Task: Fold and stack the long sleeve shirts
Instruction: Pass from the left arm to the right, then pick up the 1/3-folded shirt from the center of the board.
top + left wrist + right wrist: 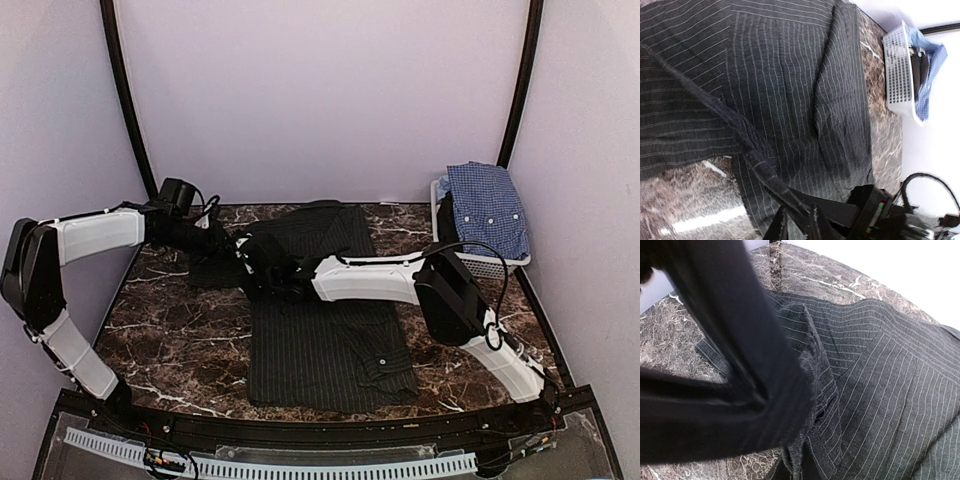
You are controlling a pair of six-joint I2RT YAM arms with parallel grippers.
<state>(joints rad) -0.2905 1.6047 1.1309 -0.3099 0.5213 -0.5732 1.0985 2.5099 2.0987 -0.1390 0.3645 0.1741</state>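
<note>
The black pinstriped long sleeve shirt [320, 330] lies spread flat on the marble table; it also fills the left wrist view [790, 75] and the right wrist view [900, 390]. My left gripper [222, 243] is at the shirt's back left corner. A raised cloth edge runs into its jaws [796, 225], which are slightly open. My right gripper [258, 268] reaches across just beside it and is shut on a bunched fold of the same shirt [805, 467]. The blue-and-white check shirt [485, 205] is draped over a basket.
The white slatted basket [495, 268] stands at the back right corner, also visible [897, 75] in the left wrist view. Dark marble table [170, 340] shows left of the shirt. A dark blurred shape [715, 365] close to the right wrist camera hides that view's left half.
</note>
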